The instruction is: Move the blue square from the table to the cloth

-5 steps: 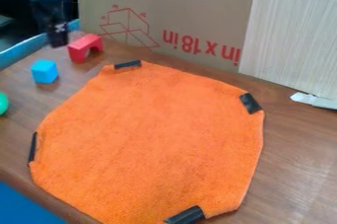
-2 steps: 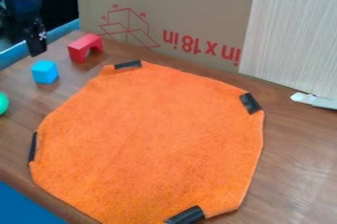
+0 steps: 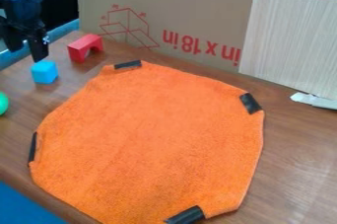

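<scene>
My black gripper [image 3: 27,53] hangs at the upper left of the camera view, its two fingers spread apart with nothing between them. Just below its right finger, the blue square block [image 3: 45,72] stands on the brown table [image 3: 299,154]. The orange cloth [image 3: 151,139] lies spread over the middle of the table, to the right of the block, with black tape at several of its edges.
Behind the block and to its right is a red arch block [image 3: 85,48]. A green round object [image 3: 3,103] sits at the left edge. A cardboard panel [image 3: 191,1] stands along the back, with a pale striped board [image 3: 293,40] against it.
The gripper has moved left and then slightly down toward the blue block, and both of its fingers now show apart. The blocks and cloth have stayed put.
</scene>
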`<state>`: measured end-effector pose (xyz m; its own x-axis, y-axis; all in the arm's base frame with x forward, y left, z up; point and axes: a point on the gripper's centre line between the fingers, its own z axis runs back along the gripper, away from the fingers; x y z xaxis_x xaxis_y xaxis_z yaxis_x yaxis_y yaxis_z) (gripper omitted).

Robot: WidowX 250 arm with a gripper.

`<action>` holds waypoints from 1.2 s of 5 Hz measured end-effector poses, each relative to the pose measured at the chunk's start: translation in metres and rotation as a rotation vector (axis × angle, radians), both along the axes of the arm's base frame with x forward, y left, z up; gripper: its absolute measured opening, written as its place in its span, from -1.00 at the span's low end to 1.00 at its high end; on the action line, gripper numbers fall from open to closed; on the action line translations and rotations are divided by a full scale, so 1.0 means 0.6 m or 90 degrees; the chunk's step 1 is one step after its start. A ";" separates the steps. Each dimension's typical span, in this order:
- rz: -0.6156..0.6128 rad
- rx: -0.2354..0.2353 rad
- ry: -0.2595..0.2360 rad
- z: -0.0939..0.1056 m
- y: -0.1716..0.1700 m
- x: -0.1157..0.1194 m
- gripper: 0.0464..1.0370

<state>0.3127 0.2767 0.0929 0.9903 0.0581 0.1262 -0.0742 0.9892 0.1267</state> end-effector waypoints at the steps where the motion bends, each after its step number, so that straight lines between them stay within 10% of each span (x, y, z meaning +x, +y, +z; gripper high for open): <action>1: 0.013 -0.024 -0.010 -0.003 -0.009 0.003 0.93; 6: 0.030 0.000 0.009 -0.049 -0.035 0.024 0.93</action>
<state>0.3273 0.2558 0.0637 0.9882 0.1053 0.1117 -0.1194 0.9846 0.1280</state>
